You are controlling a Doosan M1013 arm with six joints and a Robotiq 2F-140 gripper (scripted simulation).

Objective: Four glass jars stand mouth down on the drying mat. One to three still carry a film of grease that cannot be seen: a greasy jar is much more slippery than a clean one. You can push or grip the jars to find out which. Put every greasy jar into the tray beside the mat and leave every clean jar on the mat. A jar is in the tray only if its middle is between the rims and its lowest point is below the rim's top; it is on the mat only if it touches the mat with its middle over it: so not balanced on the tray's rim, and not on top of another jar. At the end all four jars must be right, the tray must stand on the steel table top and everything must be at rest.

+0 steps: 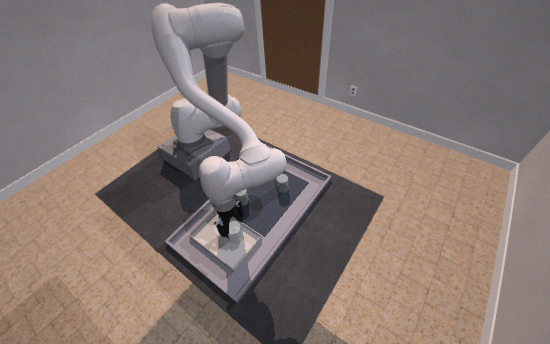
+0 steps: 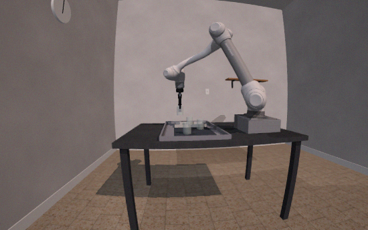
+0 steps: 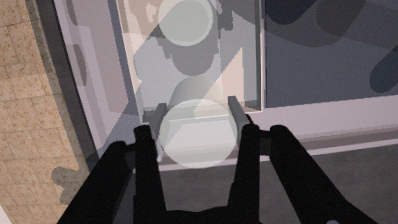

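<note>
Desk (image 2: 140, 135): dark top, carries everything. Arm (image 1: 205, 105) reaches from its base at one end, wrist turned straight down.

Big shallow grey surround (image 1: 315, 187) on the desk w/ dark drying mat (image 1: 275, 210) in its far part and the pale tray (image 1: 197, 231) at the near end, beside the mat.

End effector (image 3: 198, 131) hangs well above the tray, seen clearly in exterior view. It's clamped on a held jar (image 3: 198, 132): both pads press the jar's sides, jar lifted clear of everything. In wrist view the held jar sits over the tray's near rim, not yet squarely over the floor of the tray.

Other jars: one tray jar (image 3: 185, 21) already lies inside the tray, toward its far part. One mat jar (image 1: 282, 183) stands near the mat's far end; another, the hidden jar (image 1: 242, 196), shows only partly behind the wrist, also on the mat.

Step in hand, as I judge it: carrying a jar judged greasy over to the tray, transport nearly done.

Next move calls for: shift a bit further so the held jar is centred between the rims and away from the tray jar, then lower till its bottom is below rim top before letting go. Slippery glass, so go slow; a drop from this height could bounce or tip it onto the rim or the other jar.
</note>
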